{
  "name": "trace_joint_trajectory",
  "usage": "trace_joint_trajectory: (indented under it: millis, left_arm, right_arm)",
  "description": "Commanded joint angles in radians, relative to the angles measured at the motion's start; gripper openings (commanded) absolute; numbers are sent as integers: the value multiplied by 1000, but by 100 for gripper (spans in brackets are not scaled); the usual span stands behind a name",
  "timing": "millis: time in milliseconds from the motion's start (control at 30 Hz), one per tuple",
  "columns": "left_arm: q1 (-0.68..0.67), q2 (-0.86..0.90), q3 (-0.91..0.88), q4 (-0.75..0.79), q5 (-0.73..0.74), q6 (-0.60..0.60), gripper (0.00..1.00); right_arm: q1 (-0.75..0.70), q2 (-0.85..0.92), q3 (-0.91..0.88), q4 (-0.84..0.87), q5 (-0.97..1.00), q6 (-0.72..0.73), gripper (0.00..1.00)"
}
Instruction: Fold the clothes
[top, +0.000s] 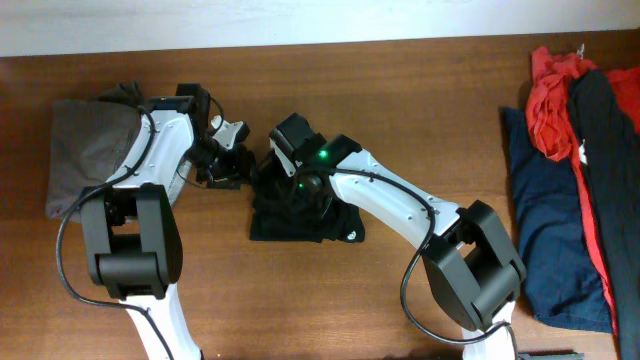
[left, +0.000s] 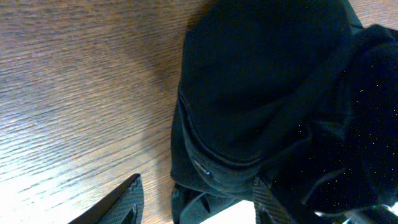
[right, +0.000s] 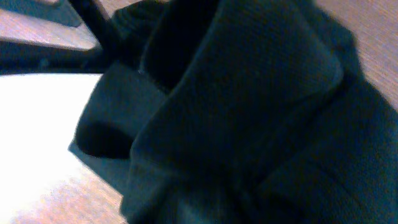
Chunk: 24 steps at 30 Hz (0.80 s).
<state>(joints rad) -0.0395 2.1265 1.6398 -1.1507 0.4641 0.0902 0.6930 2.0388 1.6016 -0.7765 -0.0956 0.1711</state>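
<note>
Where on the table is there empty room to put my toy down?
The biggest bare patch of table lies between the black T-shirt and the clothes pile on the right. Another strip runs along the far edge. It is crowded in the middle, where the left arm and right arm meet at the T-shirt, near the grey garment.

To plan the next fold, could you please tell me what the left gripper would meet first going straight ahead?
Probably the shirt: its bunched edge lies right ahead of the left gripper, partly between the open jaws, though depth is unclear.
</note>
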Motion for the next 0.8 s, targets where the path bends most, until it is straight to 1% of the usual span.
trace_joint_trajectory:
  millis: [0,133,233,300,367,433,500,600,667,767]
  left_arm:
    - [3,2,-8,-4,4,16,56]
    - [3,2,-8,-5,4,16,56]
    - [3,2,-8,-6,4,16,56]
    - [3,2,-8,-6,3,16,56]
    - [7,2,-8,-5,3,16,56]
    - [15,2,-8,-10,3,16,56]
    - [27,2,-8,-26,3,16,56]
    - [39,2,-8,-36,3,17,56]
    - [39,2,-8,-35,3,17,56]
    - [38,2,-8,-35,3,17,57]
  right_arm:
    - [0,-13,25,-19,65,29,4]
    - [-28,-90,63,-91,70,17,4]
    - [-56,-133,69,-135,109,17,4]
    - [-82,-137,69,-151,70,17,4]
    - [-89,-129,68,-153,7,-24,4]
    - [-90,-129,68,-165,77,-23,4]
    - [-119,-129,69,-187,192,-4,4]
    - [-207,-129,69,-192,204,-3,4]
    - [-260,-129,69,-192,205,23,4]
    - [-317,-129,69,-213,193,31,20]
